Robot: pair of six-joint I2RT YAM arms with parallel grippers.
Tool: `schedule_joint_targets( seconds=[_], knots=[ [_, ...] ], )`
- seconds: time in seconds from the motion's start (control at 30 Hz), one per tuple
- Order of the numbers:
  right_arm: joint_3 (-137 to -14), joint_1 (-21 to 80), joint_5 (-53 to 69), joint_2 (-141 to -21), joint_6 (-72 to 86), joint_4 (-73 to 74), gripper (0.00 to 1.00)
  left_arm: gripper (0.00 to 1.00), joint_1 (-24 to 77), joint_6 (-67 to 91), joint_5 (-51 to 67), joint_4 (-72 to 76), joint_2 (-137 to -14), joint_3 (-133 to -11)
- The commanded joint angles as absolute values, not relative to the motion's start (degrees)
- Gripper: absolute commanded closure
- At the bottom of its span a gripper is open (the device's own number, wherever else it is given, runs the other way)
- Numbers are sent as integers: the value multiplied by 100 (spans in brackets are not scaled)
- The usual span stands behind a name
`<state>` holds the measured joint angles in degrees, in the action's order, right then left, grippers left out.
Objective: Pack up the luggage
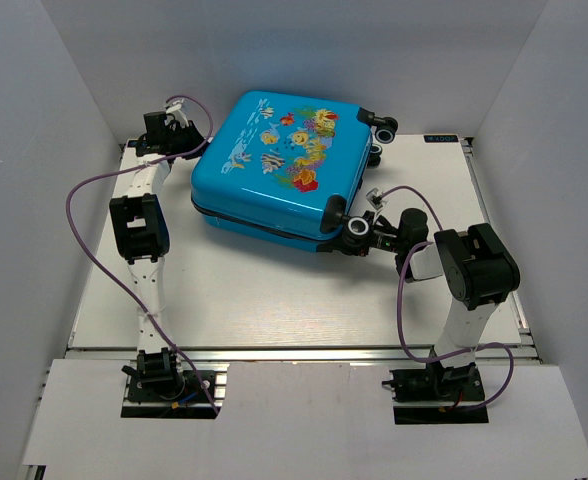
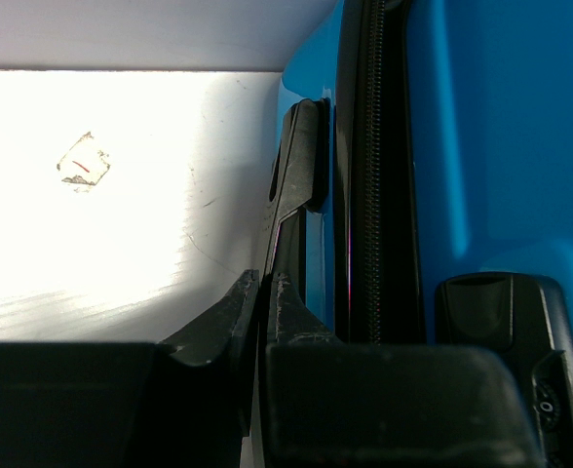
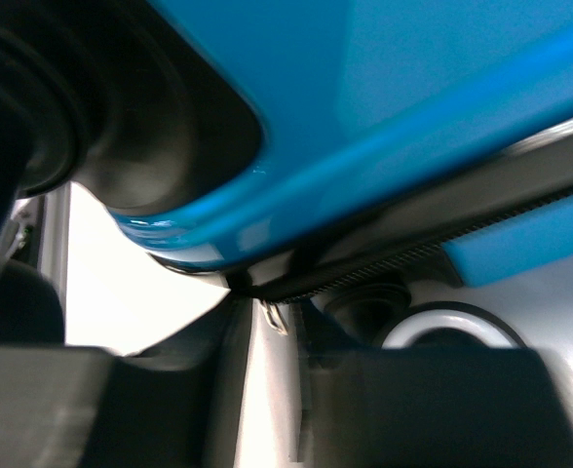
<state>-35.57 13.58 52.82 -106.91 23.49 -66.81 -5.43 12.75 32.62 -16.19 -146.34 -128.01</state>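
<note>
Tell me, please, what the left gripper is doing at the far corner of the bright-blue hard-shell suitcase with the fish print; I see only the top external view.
Observer: In the left wrist view, the left gripper is shut on a slim black tab beside the black zipper of the bright-blue hard-shell suitcase.
Operator: Thank you; and the other arm?
Observer: The right gripper is closing its fingertips at the zipper under the shell's edge, a small silver metal piece at the tips.

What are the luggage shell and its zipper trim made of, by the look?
Luggage shell: likely hard moulded plastic, glossy; it shows sharp highlights and a printed lid. Zipper trim: black coil teeth on matte tape, probably fabric.
</note>
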Motion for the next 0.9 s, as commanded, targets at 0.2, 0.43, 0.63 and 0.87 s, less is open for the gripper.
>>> schedule_joint_targets(
  seconds=[0.2,0.43,0.63,0.87],
  knots=[
    [-3446,1609,5124,-10459,2934,-7952,100,100,-571,940,2206,-3287,-15513,-12138],
    [-3322,1573,3015,-9521,2192,-6378,100,100,-571,914,2057,-3252,-15381,-11971],
    [-3699,1433,-522,-8482,1055,-3561,100,100,-571,914,1986,-3226,-15354,-12023],
    [-4498,1257,-774,-9157,1125,-3717,100,100,-571,1002,2074,-3225,-15495,-12243]
  ],
)
